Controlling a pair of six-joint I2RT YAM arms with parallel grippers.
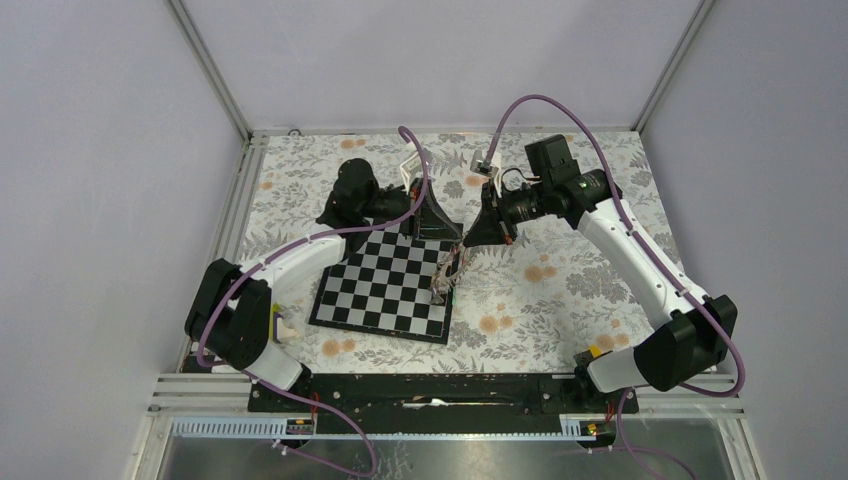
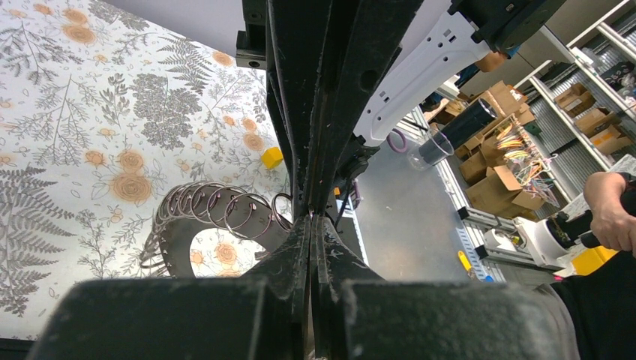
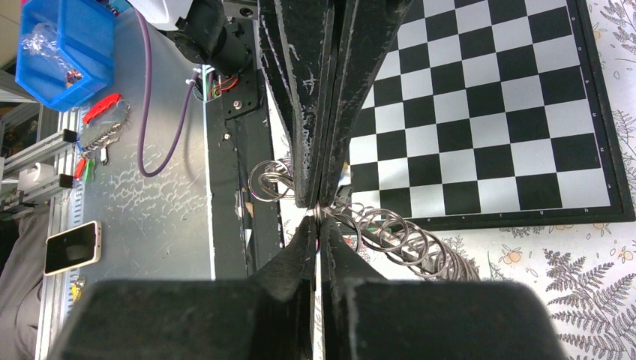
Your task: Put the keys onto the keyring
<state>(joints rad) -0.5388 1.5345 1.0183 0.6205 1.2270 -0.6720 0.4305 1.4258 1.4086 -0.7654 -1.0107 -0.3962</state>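
1. The left hand (image 2: 311,217) has its fingers pressed together. The end loop of the keyring (image 2: 178,219) runs right into the tips, so it looks like a pinch on the wire.
2. The right hand (image 3: 318,214) is also pressed together. A shiny bit of wire sits at its tips, so it's probably pinching the same keyring end.
3. In the top view the two hands meet tip to tip at upper centre, just past the top right corner of the board (image 1: 385,285).
4. The keyring is stretched into a string of loops. In the top view its long axis runs from the hands down toward the bottom of the frame, along the board's right edge. In the right wrist view it trails to the lower right over the bench (image 1: 560,280).
5. A small yellow block (image 2: 271,157) lies on the bench in the centre of the left wrist view. It is just left of the left fingers, above the loops and apart from them. No key on the wire can be made out.
6. Judgement: the task is at an early stage. The right hand is nearer that block, but both hands are busy. One must keep hold of the wire while the other lets go and fetches a key.
7. Risk: the thin wire could slip out when one hand lets go.
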